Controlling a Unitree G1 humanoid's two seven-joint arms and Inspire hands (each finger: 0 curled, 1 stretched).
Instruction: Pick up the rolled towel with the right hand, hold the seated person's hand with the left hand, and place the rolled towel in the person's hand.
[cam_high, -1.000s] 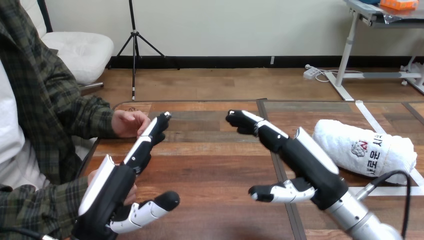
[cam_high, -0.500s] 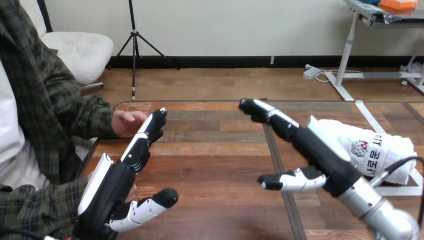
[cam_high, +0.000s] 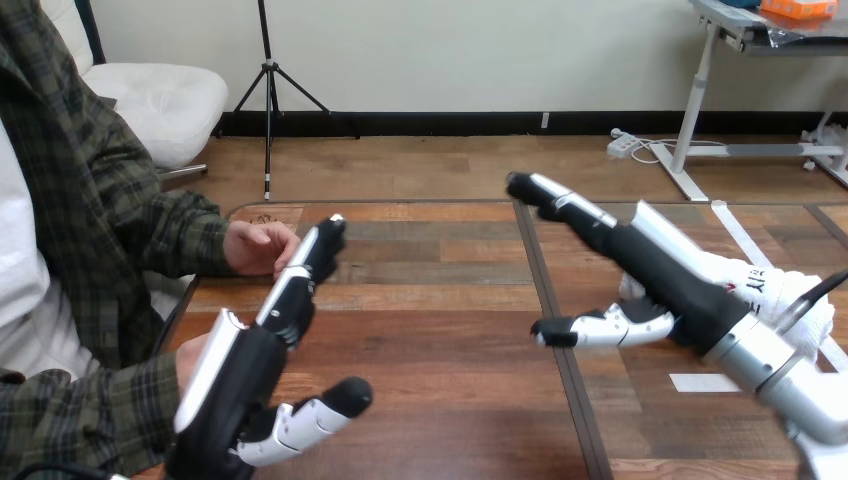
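Head view shows the right hand (cam_high: 665, 280) spread, fingers straight and thumb out, empty, hovering at the rolled towel (cam_high: 775, 290) on the right part of the table. The left hand (cam_high: 235, 385), also spread, reaches beside the person's hand (cam_high: 255, 247) near the left edge. Closing off-centre could nudge the towel along the table top.

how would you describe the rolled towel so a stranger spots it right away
Look at the right side of the wooden table. The rolled towel lies there, partly hidden behind the robot's right hand. It is the only white, fluffy roll on the table, with print on its side.
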